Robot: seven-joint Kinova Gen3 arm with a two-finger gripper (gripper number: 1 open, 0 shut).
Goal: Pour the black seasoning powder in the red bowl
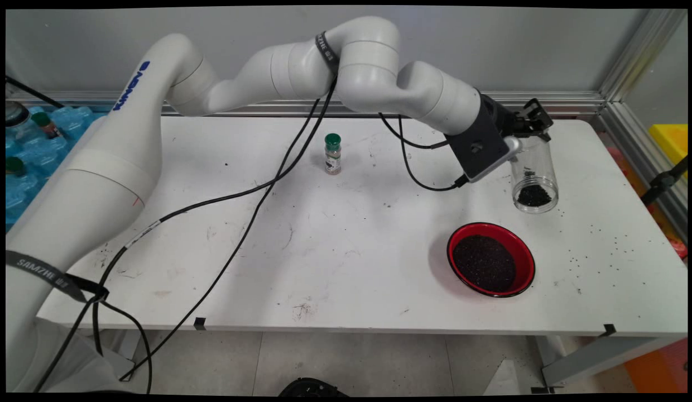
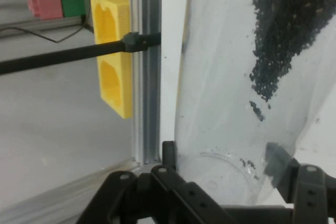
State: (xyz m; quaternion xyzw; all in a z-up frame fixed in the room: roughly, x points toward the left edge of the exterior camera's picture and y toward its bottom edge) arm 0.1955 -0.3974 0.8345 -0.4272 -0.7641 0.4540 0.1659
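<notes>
The red bowl (image 1: 491, 259) sits nearest the camera, at about 5 o'clock on the white table (image 1: 323, 251) — it is filled with black grains (image 1: 484, 262). Just beyond it, at 3 o'clock, my gripper (image 1: 529, 124) is clamped on the upper end of 1 clear jar (image 1: 534, 176), which hangs over the table beside the bowl with more black grains at its lower end. A small green-capped bottle (image 1: 332, 154) stands upright at 12 o'clock — well apart from both. Loose grains dot the table's right side.
</notes>
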